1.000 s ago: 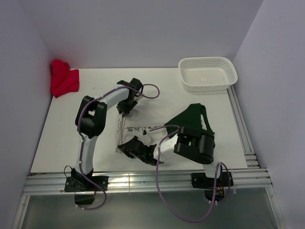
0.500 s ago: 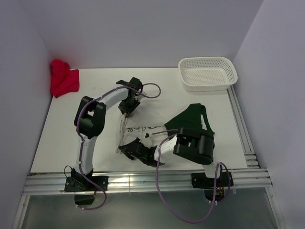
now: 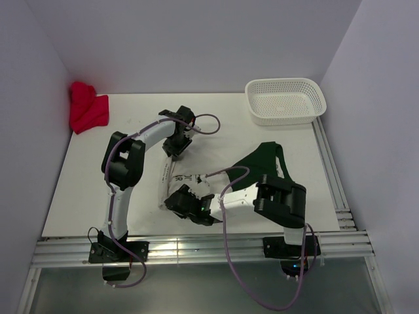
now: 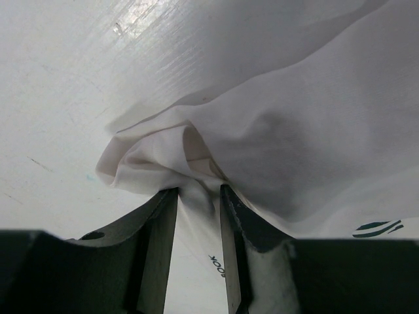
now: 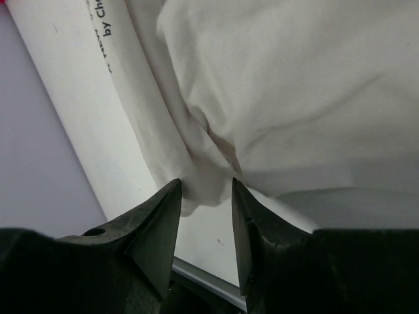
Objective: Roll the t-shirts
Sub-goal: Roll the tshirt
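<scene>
Nearest me, my right gripper (image 5: 206,186) stands released at the off-white t-shirt's (image 3: 188,179) six-o'clock end. The left gripper (image 4: 198,193) straddles a bunched fold at twelve, probably to keep the roll even; I cannot tell if it pinches. The dark green t-shirt (image 3: 265,160) lies at three, with open table (image 3: 85,190) toward nine.

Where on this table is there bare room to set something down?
Bare table runs along the far edge between the red cloth and the basket, and down the left side beside the left arm. The middle is crowded: that arm and the right arm bend over the white shirt, with the green shirt beside it.
</scene>
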Action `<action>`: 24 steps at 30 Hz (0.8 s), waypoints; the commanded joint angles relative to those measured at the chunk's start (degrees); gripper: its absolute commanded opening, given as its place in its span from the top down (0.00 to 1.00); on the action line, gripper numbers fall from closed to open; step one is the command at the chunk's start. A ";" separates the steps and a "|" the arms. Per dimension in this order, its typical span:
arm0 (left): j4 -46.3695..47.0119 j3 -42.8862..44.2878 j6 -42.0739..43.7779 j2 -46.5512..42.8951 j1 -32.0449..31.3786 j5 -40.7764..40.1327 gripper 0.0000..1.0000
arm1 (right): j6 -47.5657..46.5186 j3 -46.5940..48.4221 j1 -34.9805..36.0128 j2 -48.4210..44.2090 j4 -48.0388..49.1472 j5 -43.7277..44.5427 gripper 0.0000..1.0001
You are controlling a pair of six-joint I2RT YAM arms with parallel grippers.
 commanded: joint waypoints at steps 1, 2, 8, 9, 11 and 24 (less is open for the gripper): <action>2.87 -1.29 0.21 -0.43 -0.16 1.49 0.63 | -4.28 3.44 0.87 -4.40 -9.73 5.68 0.56; 2.78 -1.29 0.21 -0.34 -0.08 1.49 0.63 | -5.86 4.40 1.04 -4.93 -10.87 6.04 0.55; 2.69 -1.12 0.30 0.36 -0.16 1.41 0.63 | -13.59 9.94 1.48 -5.73 -13.86 8.41 0.53; 2.61 -1.12 0.39 0.28 -0.16 1.49 0.63 | -14.65 10.47 1.31 -5.03 -13.87 8.41 0.52; 2.52 -1.12 0.39 0.28 -0.25 1.32 0.63 | -18.24 12.92 0.52 -3.71 -13.43 6.75 0.52; 1.55 0.03 -0.05 0.36 -0.34 0.79 0.63 | -25.21 24.37 -5.81 6.49 -20.99 6.39 0.50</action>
